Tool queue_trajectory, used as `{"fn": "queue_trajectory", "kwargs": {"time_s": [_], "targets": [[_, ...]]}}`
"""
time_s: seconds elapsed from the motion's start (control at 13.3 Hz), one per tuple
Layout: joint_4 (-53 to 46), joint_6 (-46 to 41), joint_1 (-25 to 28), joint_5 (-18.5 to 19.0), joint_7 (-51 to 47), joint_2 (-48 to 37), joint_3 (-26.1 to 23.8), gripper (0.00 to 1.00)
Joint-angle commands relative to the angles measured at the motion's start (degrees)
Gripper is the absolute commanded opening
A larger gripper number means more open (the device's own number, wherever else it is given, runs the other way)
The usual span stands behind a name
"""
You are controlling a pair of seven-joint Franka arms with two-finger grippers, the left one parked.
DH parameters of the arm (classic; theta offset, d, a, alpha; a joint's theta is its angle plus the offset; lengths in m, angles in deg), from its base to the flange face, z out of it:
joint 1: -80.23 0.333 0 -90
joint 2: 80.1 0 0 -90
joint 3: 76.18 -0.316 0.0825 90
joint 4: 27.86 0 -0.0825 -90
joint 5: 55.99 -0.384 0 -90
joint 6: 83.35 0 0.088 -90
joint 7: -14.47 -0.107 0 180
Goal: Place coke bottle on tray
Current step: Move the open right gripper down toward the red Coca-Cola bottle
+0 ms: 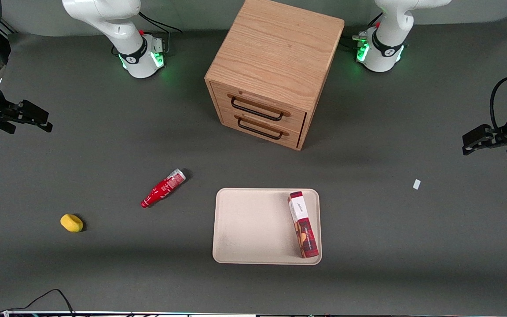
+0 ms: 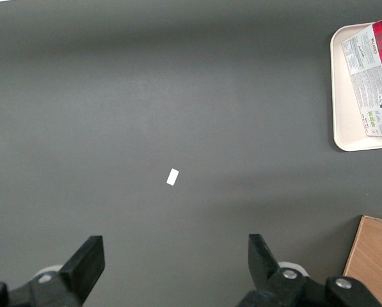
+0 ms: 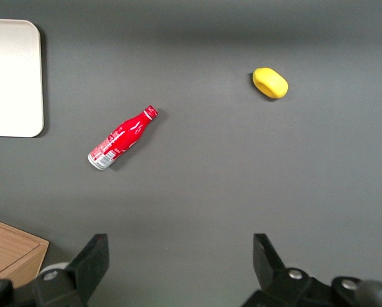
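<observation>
The tray [image 1: 253, 229] holds only a box [image 1: 303, 224]; the bottle [image 1: 163, 188] lies on the counter [image 1: 104, 145], seemingly apart from it, the gripper [image 3: 181, 268] wide, empty.

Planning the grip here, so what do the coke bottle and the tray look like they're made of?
Coke bottle: likely glossy metal or plastic, with highlights on the red body and a silvery base. Tray: matte beige, no glare, perhaps moulded fibre or plastic. The gripper hangs open above the table, away from both.
</observation>
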Motion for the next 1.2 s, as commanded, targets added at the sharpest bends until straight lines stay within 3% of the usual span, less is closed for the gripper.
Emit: {"fn": "queue_trajectory", "kwargs": {"time_s": [0.0, 0.3, 0.53, 0.75, 0.98, 1.13], "targets": [[-1.8, -1.6, 0.2, -0.8, 0.8, 1.1, 0.0, 1.00], [-1.1, -0.4, 0.2, -0.5, -3.9, 5.0, -3.2, 1.00], [2.4, 7.3, 0.1, -0.8, -26.5, 10.2, -8.7, 1.00], [8.8, 18.2, 0.2, -0.5, -42.6, 14.5, -13.1, 1.00], [19.4, 34.7, 0.2, -0.5, -49.7, 16.7, -14.5, 1.00], [20.0, 38.8, 0.3, -0.4, -53.2, 20.9, -14.9, 1.00]]}}
